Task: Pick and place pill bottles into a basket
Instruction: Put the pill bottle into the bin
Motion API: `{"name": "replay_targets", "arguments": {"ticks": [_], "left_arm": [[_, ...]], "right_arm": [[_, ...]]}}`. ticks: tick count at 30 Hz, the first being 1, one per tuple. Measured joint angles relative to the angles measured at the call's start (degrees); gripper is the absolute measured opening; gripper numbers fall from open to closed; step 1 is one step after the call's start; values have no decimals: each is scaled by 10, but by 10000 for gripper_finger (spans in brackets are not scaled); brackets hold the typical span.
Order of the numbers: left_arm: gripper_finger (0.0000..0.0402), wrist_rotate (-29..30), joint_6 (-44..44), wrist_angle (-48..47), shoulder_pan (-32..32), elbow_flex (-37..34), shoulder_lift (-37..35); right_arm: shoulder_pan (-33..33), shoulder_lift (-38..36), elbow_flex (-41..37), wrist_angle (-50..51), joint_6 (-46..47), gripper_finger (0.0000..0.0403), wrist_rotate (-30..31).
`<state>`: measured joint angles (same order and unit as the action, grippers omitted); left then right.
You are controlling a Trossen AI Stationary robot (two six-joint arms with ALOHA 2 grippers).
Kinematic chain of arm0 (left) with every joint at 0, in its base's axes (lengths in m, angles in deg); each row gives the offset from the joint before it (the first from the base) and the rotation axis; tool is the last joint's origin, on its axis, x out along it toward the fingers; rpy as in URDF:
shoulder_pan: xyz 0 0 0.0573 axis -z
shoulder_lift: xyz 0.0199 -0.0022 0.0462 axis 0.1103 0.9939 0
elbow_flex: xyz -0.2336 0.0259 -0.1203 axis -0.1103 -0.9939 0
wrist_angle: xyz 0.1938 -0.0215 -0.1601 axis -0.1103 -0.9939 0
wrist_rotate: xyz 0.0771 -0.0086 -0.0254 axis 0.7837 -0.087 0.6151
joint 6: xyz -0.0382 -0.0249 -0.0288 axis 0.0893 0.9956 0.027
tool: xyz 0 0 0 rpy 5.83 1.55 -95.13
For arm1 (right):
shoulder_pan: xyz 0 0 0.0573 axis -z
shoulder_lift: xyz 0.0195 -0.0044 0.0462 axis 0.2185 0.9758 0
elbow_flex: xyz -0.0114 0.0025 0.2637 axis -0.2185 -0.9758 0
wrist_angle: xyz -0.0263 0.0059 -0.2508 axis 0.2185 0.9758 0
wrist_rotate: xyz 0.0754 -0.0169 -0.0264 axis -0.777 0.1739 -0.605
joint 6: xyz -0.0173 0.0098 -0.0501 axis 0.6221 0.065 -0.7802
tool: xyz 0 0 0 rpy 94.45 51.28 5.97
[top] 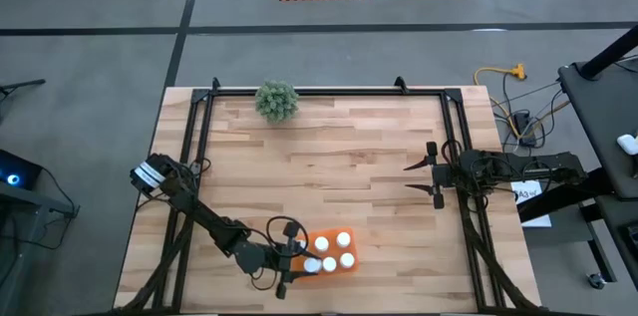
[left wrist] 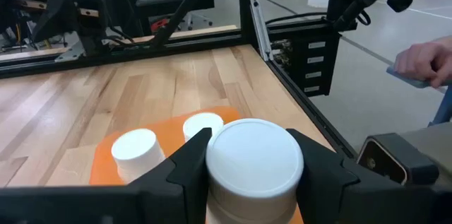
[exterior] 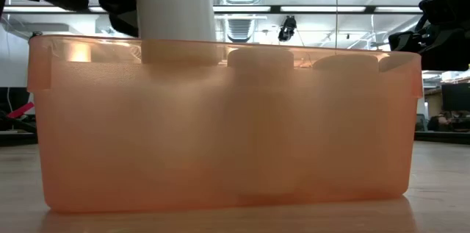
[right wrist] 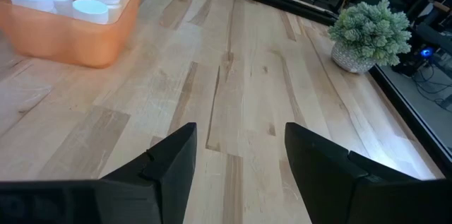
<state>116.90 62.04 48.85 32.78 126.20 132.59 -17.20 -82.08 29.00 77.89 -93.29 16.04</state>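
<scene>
over the near left corner of the orange basket [top: 334, 268], my left gripper [top: 296, 262] is clamped on a white pill bottle [left wrist: 253, 169], one finger on each side of it just under the round cap. from the table-height camera that bottle [exterior: 176, 16] sits upright, its lower part already below the basket [exterior: 224, 126] rim and its upper part standing above it. other bottles are inside the basket; from above i count five white caps [top: 344, 240] in it besides the held one, and two show as pale shapes [exterior: 261, 60] through the orange wall. my left wrist camera shows two of them [left wrist: 134, 146] standing just beyond the held bottle.

the basket rests on the wooden worktop [top: 329, 157] near its front edge, toward the left arm's side.

my right gripper [top: 424, 178] hangs over the right part of the worktop, well apart from the basket, fingers spread wide with nothing between them [right wrist: 240, 153]. its wrist camera sees the basket [right wrist: 70, 30] with bottles farther off.

a small green plant [top: 276, 100] stands at the far edge of the worktop. a person's hand [left wrist: 424, 61] shows beyond the worktop's side.
</scene>
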Motion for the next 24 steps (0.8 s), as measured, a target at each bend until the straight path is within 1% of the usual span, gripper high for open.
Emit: {"name": "replay_targets", "arguments": {"ticks": [3, 7, 16, 24], "left_arm": [[141, 0, 15, -7, 1, -3, 0], [141, 1, 35, -47, 1, -2, 0], [141, 1, 59, -60, 0, 1, 0], [141, 1, 63, -75, 0, 0, 0]], "right_arm": [[0, 0, 0, 0, 0, 206, 0], [0, 0, 0, 0, 0, 206, 0], [0, 0, 0, 0, 0, 206, 0], [0, 0, 0, 0, 0, 206, 0]]}}
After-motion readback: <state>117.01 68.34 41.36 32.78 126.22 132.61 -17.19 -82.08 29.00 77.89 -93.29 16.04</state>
